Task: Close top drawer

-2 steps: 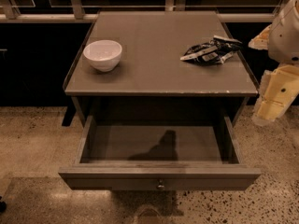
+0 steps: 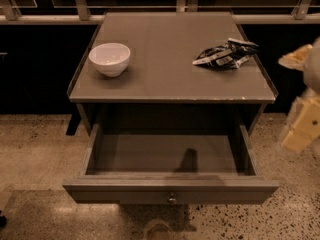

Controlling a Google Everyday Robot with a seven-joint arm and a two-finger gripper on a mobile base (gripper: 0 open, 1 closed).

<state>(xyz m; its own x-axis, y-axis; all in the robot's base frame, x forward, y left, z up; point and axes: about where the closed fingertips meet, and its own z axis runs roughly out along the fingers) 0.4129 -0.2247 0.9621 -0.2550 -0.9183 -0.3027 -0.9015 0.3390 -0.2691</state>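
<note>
The top drawer (image 2: 170, 190) is pulled far out of the grey-brown cabinet, and its wide shallow box is empty inside. Its small round metal knob (image 2: 171, 199) sits at the centre of the long front panel, facing me. The two lower drawers are hidden beneath it. My gripper (image 2: 300, 129) shows as a cream, blurred shape at the right edge of the view. It is beside the drawer's right side, apart from it and from the knob.
On the cabinet top (image 2: 165, 79) stand a white bowl (image 2: 110, 59) at the left and a crumpled dark snack bag (image 2: 225, 54) at the right. A railing and dark glass run behind. Speckled floor (image 2: 40, 154) lies on both sides.
The cream arm and gripper at the right edge have shifted a little down and to the right. The drawer, bowl and bag have not moved.
</note>
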